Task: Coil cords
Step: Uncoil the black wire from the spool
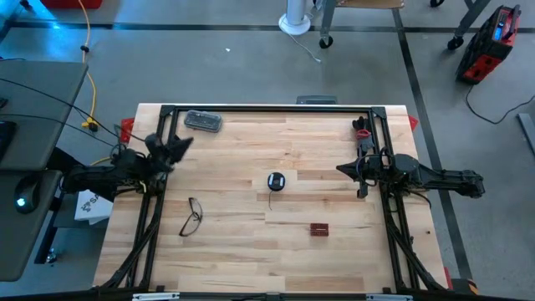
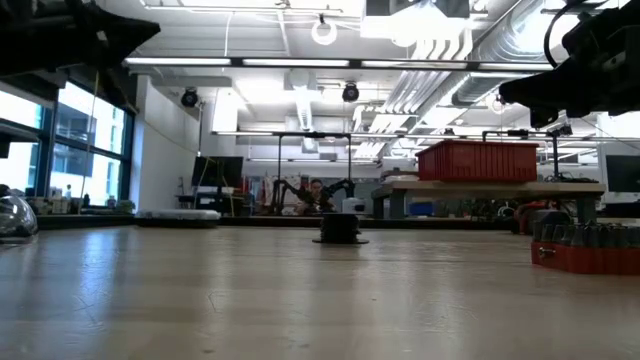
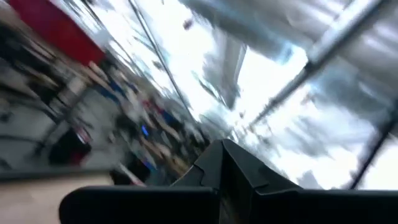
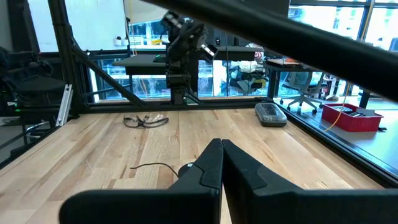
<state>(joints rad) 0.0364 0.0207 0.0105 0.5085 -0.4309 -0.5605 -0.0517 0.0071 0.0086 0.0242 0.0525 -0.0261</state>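
The cords are one thin dark wire (image 1: 270, 203) with a small round black reel (image 1: 276, 181), pale at its centre, lying flat at the middle of the table. In the right wrist view the wire (image 4: 152, 165) curls out beside the reel (image 4: 186, 168), which is half hidden behind my fingers. My left gripper (image 1: 184, 143) is shut and raised at the table's left side, tipped upward; its wrist view shows the shut fingertips (image 3: 221, 149) against the ceiling. My right gripper (image 1: 341, 170) is shut, level, at the right side, pointing at the reel from a distance.
Black-framed eyeglasses (image 1: 192, 216) lie near left of the reel. A small red-brown block (image 1: 318, 229) sits near right. A grey oblong case (image 1: 202, 121) lies at the far left. A thick yellow cable (image 1: 88, 58) runs over the floor beyond the table.
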